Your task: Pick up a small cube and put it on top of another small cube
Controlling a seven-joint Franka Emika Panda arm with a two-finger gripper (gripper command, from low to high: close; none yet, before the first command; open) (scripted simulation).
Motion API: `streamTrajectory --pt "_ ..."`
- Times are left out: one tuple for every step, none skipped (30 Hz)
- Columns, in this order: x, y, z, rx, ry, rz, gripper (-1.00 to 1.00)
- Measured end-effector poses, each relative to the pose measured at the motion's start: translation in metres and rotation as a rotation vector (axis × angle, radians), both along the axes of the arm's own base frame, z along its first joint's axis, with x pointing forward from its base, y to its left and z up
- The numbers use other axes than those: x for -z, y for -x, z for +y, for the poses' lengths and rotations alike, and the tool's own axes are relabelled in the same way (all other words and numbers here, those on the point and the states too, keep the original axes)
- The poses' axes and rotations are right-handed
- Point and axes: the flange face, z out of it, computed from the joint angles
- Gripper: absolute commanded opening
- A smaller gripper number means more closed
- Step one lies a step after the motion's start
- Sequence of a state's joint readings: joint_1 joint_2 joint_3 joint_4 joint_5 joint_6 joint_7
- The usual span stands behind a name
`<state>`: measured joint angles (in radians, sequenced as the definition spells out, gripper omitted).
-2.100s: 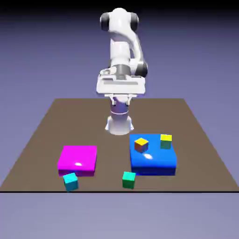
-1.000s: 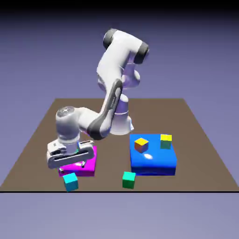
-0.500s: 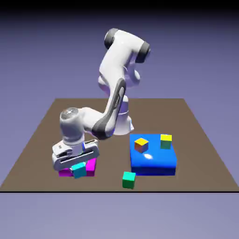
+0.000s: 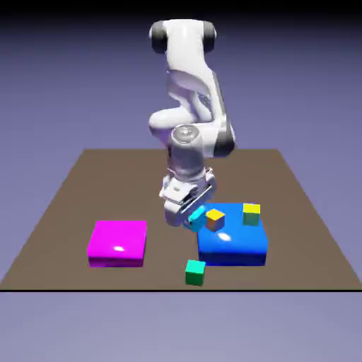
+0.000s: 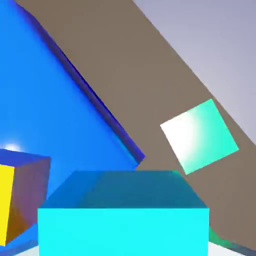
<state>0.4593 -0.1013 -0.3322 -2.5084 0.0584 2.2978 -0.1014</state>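
The white robot hand point(image 4: 192, 214) is holding the small bright cyan cube point(image 4: 196, 218) tight. The small orange cube with a yellow top point(image 4: 214, 220) sits on the shiny blue slab point(image 4: 232, 244), just beside it at three o'clock in the exterior view.

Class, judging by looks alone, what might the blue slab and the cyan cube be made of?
Blue slab: perhaps glossy plastic; its rounded edges carry a bright highlight, though painted metal could look similar.
Cyan cube: possibly smooth, matte plastic; its faces are evenly coloured, without grain, but painted wood remains possible.
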Motion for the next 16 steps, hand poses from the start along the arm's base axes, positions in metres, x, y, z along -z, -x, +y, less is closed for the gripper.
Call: streamTrajectory --pt "-0.007 0.008 0.009 -0.027 0.01 -0.01 -1.0" --pt "-0.014 0.017 0.018 -0.056 0.022 -0.022 -1.0" --pt "-0.02 0.026 0.027 -0.086 0.036 -0.035 -1.0" --pt "-0.027 0.036 0.035 -0.114 0.05 -0.049 -1.0" --pt "-0.033 0.045 0.043 -0.142 0.067 -0.065 -1.0" --pt "-0.039 0.055 0.051 -0.17 0.084 -0.082 -1.0" --pt "-0.043 0.064 0.056 -0.193 0.101 -0.098 -1.0" --pt "-0.043 0.064 0.056 -0.193 0.101 -0.098 -1.0" --pt "-0.03 0.063 0.056 -0.193 0.101 -0.098 -1.0" --pt "-0.016 0.062 0.056 -0.193 0.101 -0.098 -1.0" --pt "-0.002 0.063 0.056 -0.193 0.101 -0.098 -1.0" --pt "0.011 0.063 0.055 -0.193 0.101 -0.098 -1.0" --pt "0.024 0.064 0.054 -0.193 0.102 -0.098 -1.0" --pt "0.027 0.065 0.054 -0.193 0.102 -0.098 1.0" --pt "0.027 0.065 0.054 -0.193 0.102 -0.099 1.0" --pt "0.027 0.065 0.054 -0.193 0.102 -0.099 1.0"
